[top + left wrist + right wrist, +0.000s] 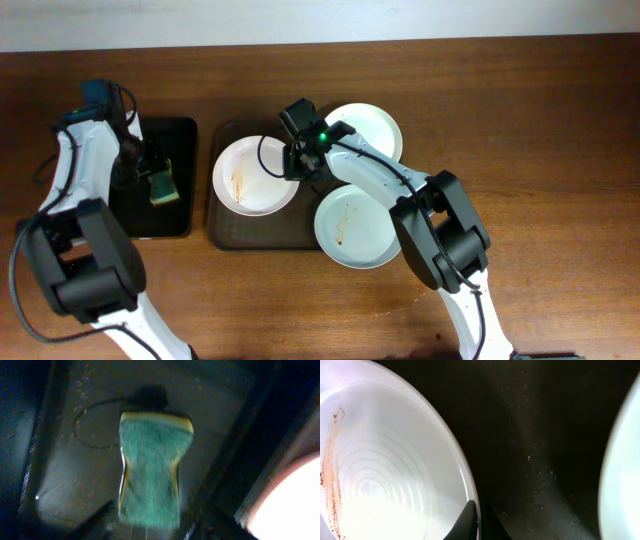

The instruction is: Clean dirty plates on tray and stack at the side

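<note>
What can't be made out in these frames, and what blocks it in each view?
Overhead: fingertips of the right gripper, hidden under its own wrist at the left plate.
Overhead: part of the top plate, covered by the right arm; smears there unseen.
Left wrist: the sponge is blurred; fingers of the left gripper lost in darkness.
Right wrist: a second plate, cut to a sliver by the right edge.

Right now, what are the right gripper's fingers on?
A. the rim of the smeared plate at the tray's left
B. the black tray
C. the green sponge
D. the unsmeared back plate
A: the right gripper closes on the rim of the smeared plate at the left of the tray; the sponge is below the left gripper.
</note>
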`<state>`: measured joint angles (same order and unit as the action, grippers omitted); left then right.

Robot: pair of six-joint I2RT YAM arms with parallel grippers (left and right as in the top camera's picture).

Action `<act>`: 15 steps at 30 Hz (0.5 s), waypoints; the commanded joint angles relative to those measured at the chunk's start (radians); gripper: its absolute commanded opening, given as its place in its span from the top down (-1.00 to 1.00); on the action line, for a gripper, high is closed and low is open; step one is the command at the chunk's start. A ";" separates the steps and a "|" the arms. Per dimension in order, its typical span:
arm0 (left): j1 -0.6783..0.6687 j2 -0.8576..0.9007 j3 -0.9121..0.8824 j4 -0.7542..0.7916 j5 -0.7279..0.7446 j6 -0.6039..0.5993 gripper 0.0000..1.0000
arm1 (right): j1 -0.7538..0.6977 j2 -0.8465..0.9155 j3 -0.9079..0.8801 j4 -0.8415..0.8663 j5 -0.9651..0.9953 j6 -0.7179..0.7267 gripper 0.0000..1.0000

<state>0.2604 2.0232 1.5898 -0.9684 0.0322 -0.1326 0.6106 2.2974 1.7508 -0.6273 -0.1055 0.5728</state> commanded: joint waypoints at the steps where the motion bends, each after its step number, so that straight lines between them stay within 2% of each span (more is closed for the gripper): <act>1: 0.003 0.076 0.012 0.048 -0.011 -0.008 0.18 | 0.005 0.032 0.004 -0.009 0.009 0.005 0.91; 5: 0.002 0.133 0.011 0.076 0.005 0.029 0.21 | 0.005 0.032 0.004 -0.007 0.009 0.005 0.91; 7: 0.002 0.149 0.011 0.078 0.005 0.029 0.45 | 0.005 0.032 0.004 -0.005 0.009 0.005 0.91; 10: 0.002 0.178 0.007 0.062 0.005 0.028 0.48 | 0.005 0.032 0.004 -0.005 0.009 0.005 0.91; 11: 0.002 0.180 0.005 0.057 0.005 0.028 0.59 | 0.005 0.032 0.004 -0.005 0.009 0.005 0.91; 12: 0.002 0.180 0.005 0.052 0.005 0.028 0.98 | 0.005 0.032 0.004 -0.004 0.009 0.005 0.91; 15: 0.002 0.175 0.042 0.018 0.063 0.029 0.98 | 0.005 0.032 0.004 -0.004 0.009 0.005 0.91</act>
<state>0.2604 2.1685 1.5963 -0.9100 0.0334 -0.1131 0.6106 2.2974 1.7508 -0.6247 -0.1059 0.5732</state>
